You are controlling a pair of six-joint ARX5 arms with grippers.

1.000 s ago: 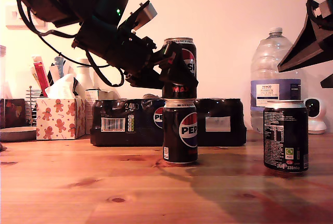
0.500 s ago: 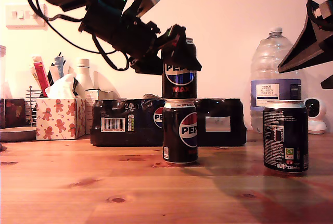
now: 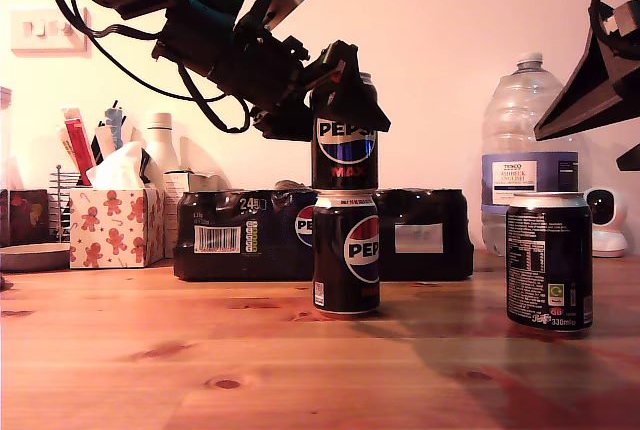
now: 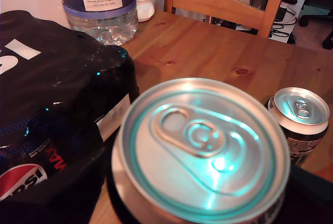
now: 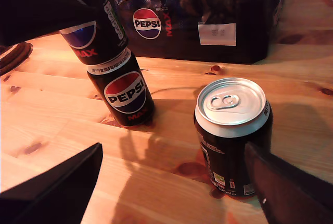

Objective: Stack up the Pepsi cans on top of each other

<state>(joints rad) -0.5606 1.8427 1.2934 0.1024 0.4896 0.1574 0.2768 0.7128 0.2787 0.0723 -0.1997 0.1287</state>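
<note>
- Exterior view: my first claw (image 3: 345, 100) grips the upper Pepsi can (image 3: 345, 148), stacked on the lower can (image 3: 346, 252) mid-table (image 3: 150, 360).
- Third can (image 3: 548, 261) stands apart (exterior view's right); my second claw (image 5: 174, 187) hangs open above it.

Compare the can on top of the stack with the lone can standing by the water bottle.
The top can rests on another can; the lone can stands on the table. My first claw is at the top can; nothing touches the lone can. The top can shows its logo in the exterior view; the lone can shows small print. Both are black, upright and unopened.
</note>
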